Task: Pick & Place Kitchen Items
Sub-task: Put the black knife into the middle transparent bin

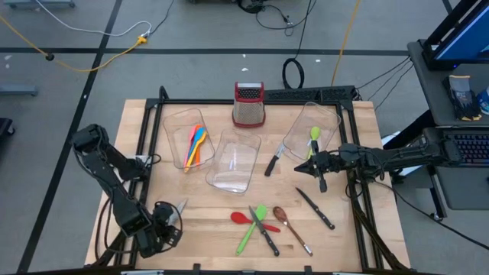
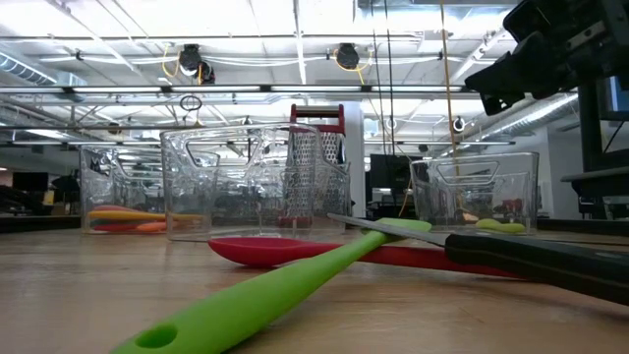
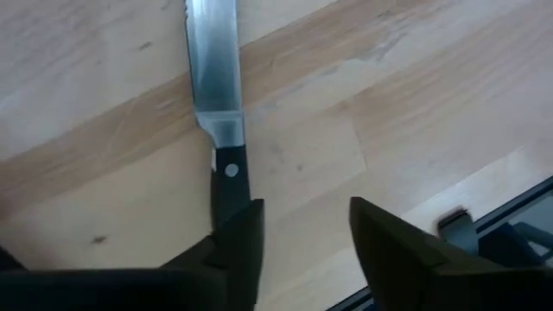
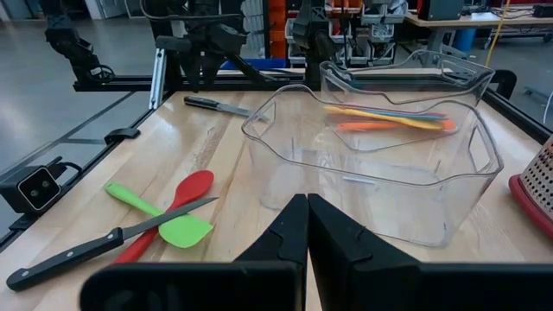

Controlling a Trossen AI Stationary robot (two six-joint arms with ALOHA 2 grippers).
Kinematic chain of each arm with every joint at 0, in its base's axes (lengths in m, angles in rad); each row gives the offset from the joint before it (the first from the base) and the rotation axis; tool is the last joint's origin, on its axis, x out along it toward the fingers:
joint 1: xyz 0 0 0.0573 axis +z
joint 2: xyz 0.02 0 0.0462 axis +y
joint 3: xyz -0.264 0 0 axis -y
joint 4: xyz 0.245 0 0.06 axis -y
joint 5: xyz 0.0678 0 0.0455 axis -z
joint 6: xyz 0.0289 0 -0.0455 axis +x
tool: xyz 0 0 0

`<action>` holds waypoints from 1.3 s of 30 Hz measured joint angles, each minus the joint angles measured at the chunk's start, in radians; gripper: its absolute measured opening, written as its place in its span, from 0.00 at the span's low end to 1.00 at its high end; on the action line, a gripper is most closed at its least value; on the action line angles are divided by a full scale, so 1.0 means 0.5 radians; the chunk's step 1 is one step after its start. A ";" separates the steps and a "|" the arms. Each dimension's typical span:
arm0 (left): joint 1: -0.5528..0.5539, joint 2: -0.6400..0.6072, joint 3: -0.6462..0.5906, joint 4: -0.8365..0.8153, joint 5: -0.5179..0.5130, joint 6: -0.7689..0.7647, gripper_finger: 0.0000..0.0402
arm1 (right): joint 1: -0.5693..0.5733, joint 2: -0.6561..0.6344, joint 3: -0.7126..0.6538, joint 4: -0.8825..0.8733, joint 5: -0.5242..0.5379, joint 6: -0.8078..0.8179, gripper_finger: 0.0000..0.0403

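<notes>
My left gripper (image 3: pixel 307 229) hangs over the table's near left corner, pointing steeply down, its fingers open with bare wood between them. A black-handled knife (image 3: pixel 216 78) lies flat on the table there (image 1: pixel 181 205); its handle (image 3: pixel 230 177) runs under one finger. My right gripper (image 4: pixel 307 233) is shut and empty, held level above the table's right side (image 1: pixel 313 162). A red spoon (image 1: pixel 243 218), green spatula (image 1: pixel 252 229), another knife (image 1: pixel 265 229) and brown spoon (image 1: pixel 290 225) lie near the front edge. My left gripper has one finger (image 3: pixel 238 238) over the end of the knife's handle (image 3: pixel 232 194), coming from above. The finger does not touch that end. The knife lies flat on the table.
Three clear bins stand mid-table: the left one (image 1: pixel 174 126) holds several coloured utensils, the middle one (image 1: pixel 233 156) holds nothing, the right one (image 1: pixel 325 122) a green utensil (image 1: pixel 315 136). A knife (image 1: pixel 273 162) lies between bins, another (image 1: pixel 315 208) at right. A grater (image 1: pixel 248 103) stands behind.
</notes>
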 joint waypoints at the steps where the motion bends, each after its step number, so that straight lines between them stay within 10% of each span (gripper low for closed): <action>1: 0.001 0.000 0.000 -0.001 -0.018 -0.001 0.47 | 0.000 0.000 0.000 0.000 0.000 0.000 0.00; 27: 0.002 0.362 0.007 0.030 0.292 -0.033 0.67 | 0.000 0.000 -0.002 0.008 -0.002 0.023 0.00; 39: 0.000 0.362 0.004 0.014 0.290 0.015 0.13 | 0.001 0.000 -0.002 0.010 -0.002 0.023 0.00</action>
